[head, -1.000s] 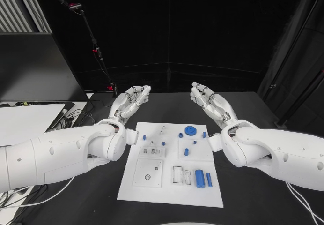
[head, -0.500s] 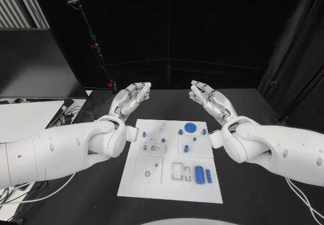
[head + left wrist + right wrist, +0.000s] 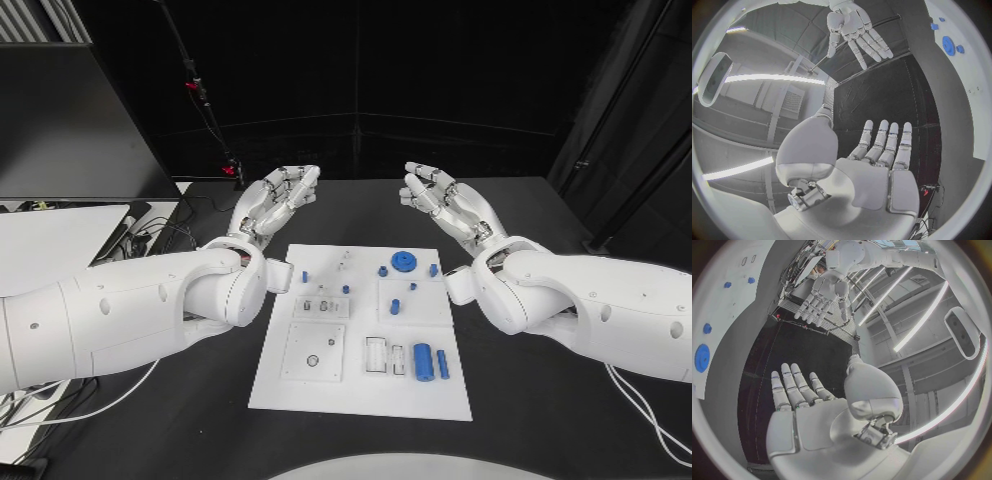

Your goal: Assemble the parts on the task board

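The white task board [image 3: 361, 395] lies flat in the middle of the black table. On it are a blue round disc [image 3: 405, 262], a large blue cylinder [image 3: 424, 362], a thin blue pin [image 3: 443, 364] and several small blue pegs. My left hand [image 3: 277, 200] is raised beyond the board's far left corner, fingers straight and apart, holding nothing. My right hand [image 3: 441, 203] mirrors it beyond the far right corner, also empty. The left wrist view shows my left hand [image 3: 879, 155] flat, with the right hand [image 3: 856, 27] opposite. The right wrist view shows my right hand [image 3: 798, 395] and the left hand [image 3: 823, 295].
A dark monitor [image 3: 65, 120] and a white sheet [image 3: 51, 250] with cables stand at the left of the table. A thin stand with red lights [image 3: 202, 100] rises behind the left hand. Bare black tabletop [image 3: 548, 400] surrounds the board.
The camera has shifted, moving the whole scene slightly up in the picture. Both hands keep the same raised, empty pose; the parts on the board have not moved.
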`<state>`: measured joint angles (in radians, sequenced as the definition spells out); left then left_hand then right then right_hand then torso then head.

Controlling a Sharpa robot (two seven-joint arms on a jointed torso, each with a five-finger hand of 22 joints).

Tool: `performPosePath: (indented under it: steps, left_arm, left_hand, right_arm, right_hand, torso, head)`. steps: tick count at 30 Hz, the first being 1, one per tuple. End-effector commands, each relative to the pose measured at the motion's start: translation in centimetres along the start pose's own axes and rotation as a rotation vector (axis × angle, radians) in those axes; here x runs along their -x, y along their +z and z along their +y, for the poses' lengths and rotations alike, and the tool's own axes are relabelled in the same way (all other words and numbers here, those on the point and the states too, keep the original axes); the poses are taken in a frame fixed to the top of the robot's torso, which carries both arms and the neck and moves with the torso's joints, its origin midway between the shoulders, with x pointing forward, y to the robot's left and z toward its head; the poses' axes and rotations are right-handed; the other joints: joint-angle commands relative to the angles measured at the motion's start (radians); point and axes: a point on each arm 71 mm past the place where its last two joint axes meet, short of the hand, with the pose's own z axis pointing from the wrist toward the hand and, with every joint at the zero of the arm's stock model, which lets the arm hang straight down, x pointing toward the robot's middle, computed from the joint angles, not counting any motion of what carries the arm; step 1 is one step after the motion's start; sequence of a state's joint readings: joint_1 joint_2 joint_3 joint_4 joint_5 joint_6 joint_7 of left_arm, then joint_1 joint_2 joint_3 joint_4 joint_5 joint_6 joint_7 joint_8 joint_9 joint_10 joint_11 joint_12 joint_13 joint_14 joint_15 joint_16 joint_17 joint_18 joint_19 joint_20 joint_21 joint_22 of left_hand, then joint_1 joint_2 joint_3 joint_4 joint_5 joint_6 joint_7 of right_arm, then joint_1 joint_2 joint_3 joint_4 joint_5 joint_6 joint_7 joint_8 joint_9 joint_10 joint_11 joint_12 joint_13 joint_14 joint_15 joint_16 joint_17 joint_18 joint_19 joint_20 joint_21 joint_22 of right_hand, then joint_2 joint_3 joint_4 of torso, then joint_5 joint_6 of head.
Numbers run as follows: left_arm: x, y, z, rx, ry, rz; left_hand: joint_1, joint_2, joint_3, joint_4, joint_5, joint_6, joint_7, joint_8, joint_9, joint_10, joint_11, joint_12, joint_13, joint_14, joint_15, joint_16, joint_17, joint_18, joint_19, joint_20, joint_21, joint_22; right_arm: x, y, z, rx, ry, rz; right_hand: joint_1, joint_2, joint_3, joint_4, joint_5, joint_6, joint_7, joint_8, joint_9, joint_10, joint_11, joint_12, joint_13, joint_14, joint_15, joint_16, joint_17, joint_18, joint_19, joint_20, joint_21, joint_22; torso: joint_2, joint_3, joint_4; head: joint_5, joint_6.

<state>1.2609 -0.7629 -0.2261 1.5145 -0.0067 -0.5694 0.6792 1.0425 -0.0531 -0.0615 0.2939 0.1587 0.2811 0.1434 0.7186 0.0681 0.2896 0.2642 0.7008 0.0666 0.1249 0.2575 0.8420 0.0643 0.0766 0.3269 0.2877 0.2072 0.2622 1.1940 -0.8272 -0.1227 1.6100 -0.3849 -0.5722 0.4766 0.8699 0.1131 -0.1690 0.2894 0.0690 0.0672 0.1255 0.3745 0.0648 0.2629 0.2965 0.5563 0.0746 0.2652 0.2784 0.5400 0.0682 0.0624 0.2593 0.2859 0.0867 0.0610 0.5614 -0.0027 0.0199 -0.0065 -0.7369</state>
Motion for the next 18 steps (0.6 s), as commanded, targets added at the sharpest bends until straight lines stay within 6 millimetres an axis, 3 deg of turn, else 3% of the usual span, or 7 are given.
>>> performPosePath:
  steps: [1,11,18]
  left_arm:
    - [0.08,-0.33,-2.49,-0.329,0.003,0.009]
    - [0.56,-0.27,-2.73,-0.331,0.011,0.0]
    - [0.68,-0.23,-2.83,-0.332,0.013,-0.001]
  left_hand:
    - [0.012,0.002,0.006,0.002,0.006,0.006,0.154,0.004,-0.001,0.011,0.0,0.003,-0.002,0.007,0.004,0.006,0.001,0.015,0.004,0.002,0.006,0.001]
    - [0.013,0.002,0.006,0.002,0.006,0.007,0.154,0.004,-0.001,0.012,0.0,0.004,-0.002,0.009,0.005,0.007,0.001,0.015,0.004,0.002,0.006,0.001]
    - [0.015,0.008,0.007,0.002,0.006,0.009,0.154,0.004,-0.002,0.014,0.0,0.004,-0.002,0.011,0.005,0.007,0.001,0.014,0.003,0.003,0.007,0.0]
  right_arm:
    - [-0.1,0.02,0.19,0.016,0.012,0.03]
    - [0.02,-0.1,0.17,0.013,0.011,0.037]
    - [-0.08,-0.05,0.15,0.015,0.0,0.054]
  right_hand:
    - [0.012,-0.001,-0.001,0.002,0.006,0.005,0.151,0.007,-0.002,0.007,0.004,0.005,-0.002,0.009,0.0,0.005,-0.002,0.015,0.007,0.0,0.003,0.001]
    - [0.023,-0.003,-0.006,0.004,0.016,0.005,0.147,0.021,-0.005,0.022,0.003,0.026,-0.006,0.043,-0.004,0.029,-0.002,0.02,0.049,-0.001,0.025,0.012]
    - [0.034,0.007,-0.022,0.004,0.02,0.01,0.138,0.052,-0.013,0.072,-0.002,0.067,-0.011,0.196,-0.028,0.045,-0.007,0.04,0.252,-0.008,0.125,0.059]
  torso:
    - [0.014,-0.0012,-0.004]
    - [0.04,-0.0005,-0.0031]
    - [0.057,0.0009,-0.0004]
  head:
    - [0.004,0.001]
    - [0.003,0.003]
    - [0.003,0.002]
